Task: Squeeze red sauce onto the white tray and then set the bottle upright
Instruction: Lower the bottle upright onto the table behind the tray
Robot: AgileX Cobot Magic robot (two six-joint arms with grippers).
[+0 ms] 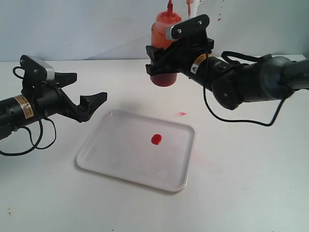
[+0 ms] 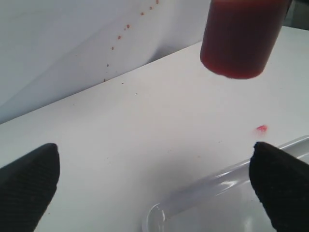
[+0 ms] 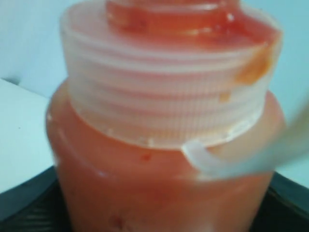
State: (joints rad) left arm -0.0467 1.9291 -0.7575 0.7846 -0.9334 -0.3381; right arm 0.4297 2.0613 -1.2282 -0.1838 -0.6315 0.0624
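bottle (image 1: 164, 30): nozzle tip cut by exterior top edge, middle hidden behind right gripper (image 1: 163, 62) | left wrist view: bottle's upper part and most of tray (image 2: 217, 180) out of frame | right wrist view: bottle blurred, nozzle and base cut off | left arm (image 1: 14, 110), right arm (image 1: 270, 79): cut by side edges

My left gripper (image 1: 88, 87) and right gripper (image 1: 163, 63) are matte black, with angular wedge-shaped fingers whose pads (image 2: 29, 181) carry a fine dotted texture. Each wrist bears a grey camera block (image 1: 42, 68), the right one's bracket (image 1: 190, 25) is fastened with two small screws, and a yellow-and-black label (image 1: 22, 107) wraps each dark forearm. Thin black cables (image 1: 34, 142) loop loosely from both arms.
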